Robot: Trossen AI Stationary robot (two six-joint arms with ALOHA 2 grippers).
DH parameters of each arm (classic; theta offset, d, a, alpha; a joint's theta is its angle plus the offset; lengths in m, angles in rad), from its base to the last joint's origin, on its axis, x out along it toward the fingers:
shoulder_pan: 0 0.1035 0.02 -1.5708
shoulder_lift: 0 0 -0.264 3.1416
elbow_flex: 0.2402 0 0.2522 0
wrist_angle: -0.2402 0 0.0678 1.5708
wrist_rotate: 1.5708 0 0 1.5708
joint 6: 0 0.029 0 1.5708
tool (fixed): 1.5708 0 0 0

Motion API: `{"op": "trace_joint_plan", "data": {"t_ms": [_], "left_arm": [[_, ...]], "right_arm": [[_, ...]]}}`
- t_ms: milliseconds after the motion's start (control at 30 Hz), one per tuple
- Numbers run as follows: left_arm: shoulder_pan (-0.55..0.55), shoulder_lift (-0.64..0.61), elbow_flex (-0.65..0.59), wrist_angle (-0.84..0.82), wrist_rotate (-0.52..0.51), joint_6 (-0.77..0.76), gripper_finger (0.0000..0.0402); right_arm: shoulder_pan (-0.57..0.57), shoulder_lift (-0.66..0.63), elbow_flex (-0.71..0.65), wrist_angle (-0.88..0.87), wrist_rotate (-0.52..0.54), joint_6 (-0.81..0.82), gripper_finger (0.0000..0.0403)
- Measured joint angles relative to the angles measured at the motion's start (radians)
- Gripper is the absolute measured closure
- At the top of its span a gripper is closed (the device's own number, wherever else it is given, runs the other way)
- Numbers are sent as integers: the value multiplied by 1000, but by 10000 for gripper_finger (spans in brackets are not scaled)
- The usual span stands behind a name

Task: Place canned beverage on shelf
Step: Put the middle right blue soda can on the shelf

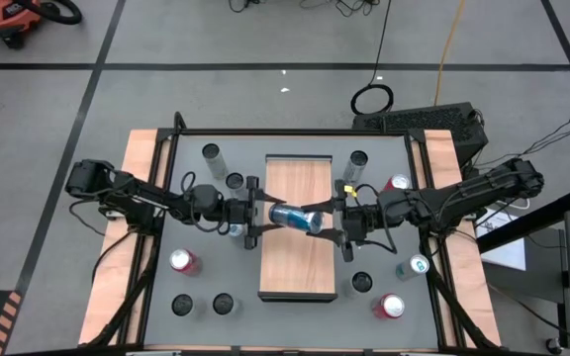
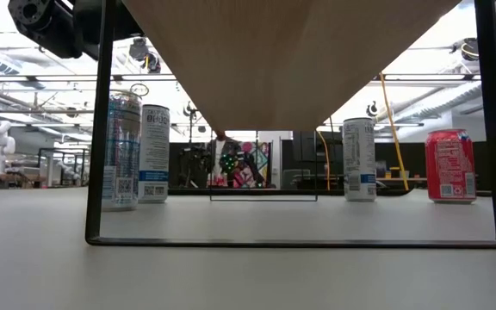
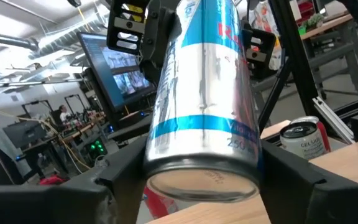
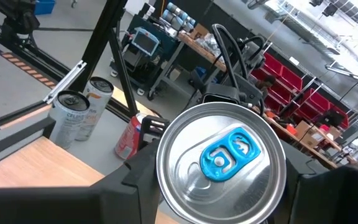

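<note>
Your left gripper (image 1: 257,211) and right gripper (image 1: 336,220) meet over the middle of the shelf (image 1: 300,277), the right clamped on one can (image 1: 295,219), the left still closing around it. The left fingers (image 3: 120,171) straddle the can's base end; the right fingers (image 4: 135,174) bracket the tab end. The can lies nearly horizontal between them, held above the board, not touching it as far as the overhead view shows.

Risks, as a guess: two grips on one can means any mismatch in arm motion could twist or dent it. If one gripper lets go while the can is on its side, it may swing, drop and roll off the board. You'd need it upright before setting it down.

The can is slim and silver with blue bands and red lettering (image 3: 204,99), and a blue pull tab (image 4: 227,155) on a sealed lid. Other cans stand on the table around the shelf, e.g. a red one (image 1: 184,261).
</note>
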Motion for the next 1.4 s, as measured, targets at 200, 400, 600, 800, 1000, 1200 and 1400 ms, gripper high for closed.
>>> {"op": "trace_joint_plan", "data": {"t_ms": [200, 400, 600, 800, 1000, 1200, 1400], "left_arm": [[0, 0, 0, -2, 2, -15, 172], [-2, 0, -1, 5, 6, -77, 170], [-2, 0, -1, 12, 28, -133, 171], [-2, 0, -1, 37, 95, -264, 172], [-3, 0, -1, 50, 152, -406, 173], [-2, 0, -1, 47, 193, -511, 173], [-3, 0, -1, 50, 255, -592, 173]], "right_arm": [[0, 0, 0, 0, 2, 1, 227], [2, -1, 0, -1, 7, 28, 188], [2, -5, 1, -18, 8, 74, 140], [2, -26, 1, -59, -13, 107, 112], [3, -20, 1, -18, -125, 119, 109], [2, 22, 1, 104, -187, 65, 109], [2, 80, 1, 193, -231, 24, 121]]}}
